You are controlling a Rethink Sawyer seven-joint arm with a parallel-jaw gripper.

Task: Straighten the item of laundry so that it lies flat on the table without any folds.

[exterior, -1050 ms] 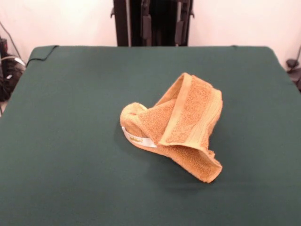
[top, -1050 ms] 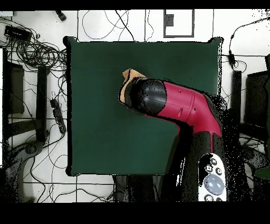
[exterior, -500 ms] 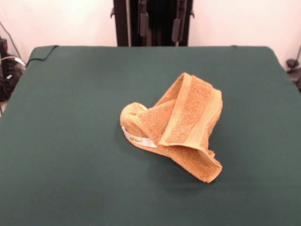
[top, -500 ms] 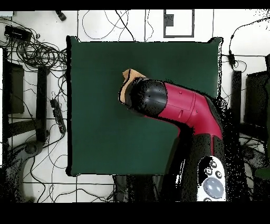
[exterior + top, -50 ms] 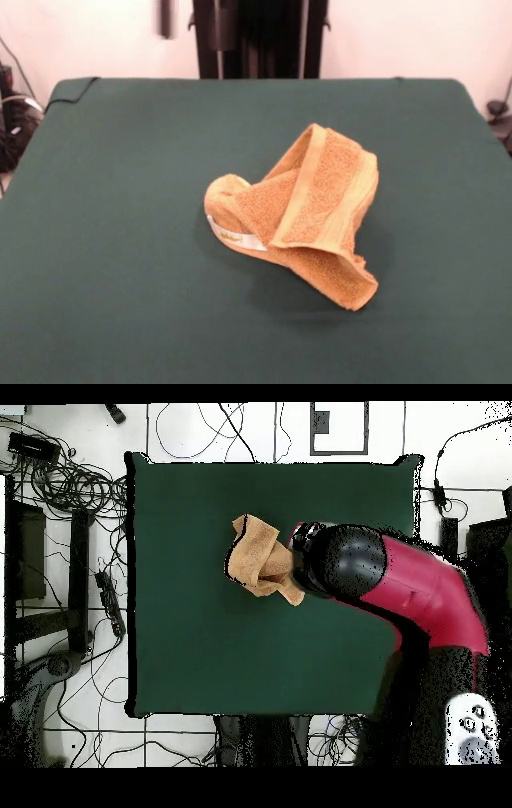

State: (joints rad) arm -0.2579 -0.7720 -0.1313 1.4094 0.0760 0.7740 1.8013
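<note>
towel (image 5: 300,216) lies bunched and folded near the middle of the green table (image 5: 120,264), its near corner lifted off the cloth, a white label (image 5: 238,238) showing at its front fold and a paler band running up the raised flap. farther back, a blurred dark piece at the top edge may be the gripper (image 5: 166,18), well apart from the towel; whether its jaws are wide or narrow cannot be told. from overhead the red arm (image 5: 400,579) hides the towel's one side.
</note>
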